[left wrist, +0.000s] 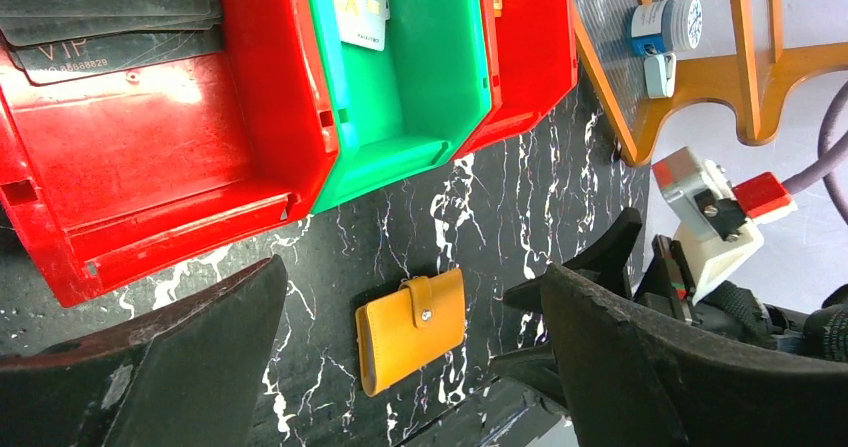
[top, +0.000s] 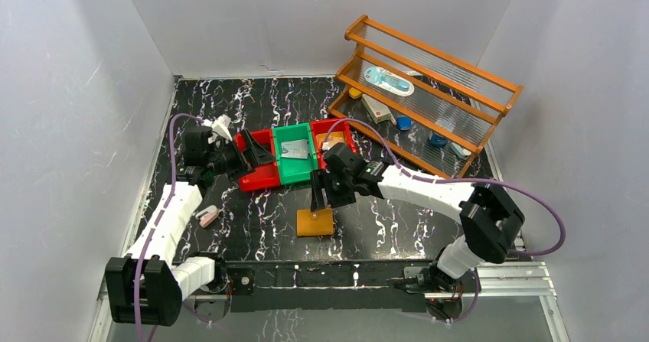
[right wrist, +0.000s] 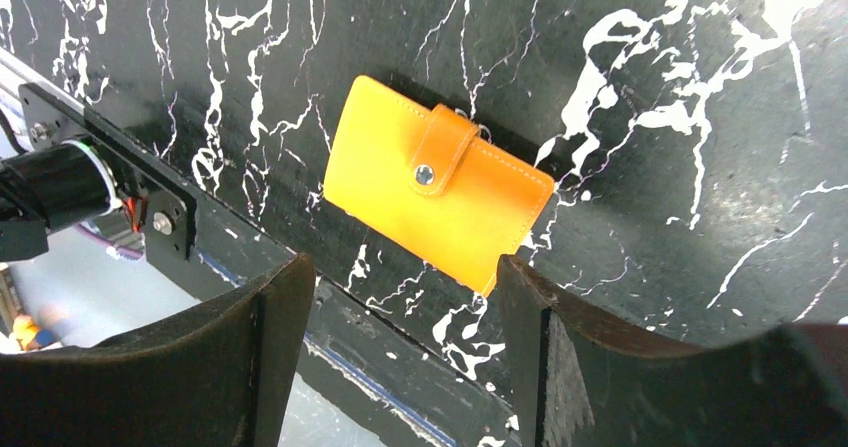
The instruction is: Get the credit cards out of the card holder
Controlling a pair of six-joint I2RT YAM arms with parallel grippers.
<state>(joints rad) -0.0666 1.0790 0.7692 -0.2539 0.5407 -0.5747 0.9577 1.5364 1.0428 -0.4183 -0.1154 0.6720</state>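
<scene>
From my left wrist view, the only lettering I can read is "VIP", printed pale on the dark grey flat plastic card [left wrist: 110, 42] in the red plastic bin [left wrist: 150, 167]. A small number line runs under it, possibly a row of eights, too fine to be sure. The pale plastic card [left wrist: 358, 7] in the green plastic bin [left wrist: 430, 77] carries yellowish print I cannot make out.

The top camera looked down from behind me over the whole tabletop [top: 383, 227]. Both wrist cameras peered closer past my jaws; all three shared the card holder [right wrist: 440, 202].
</scene>
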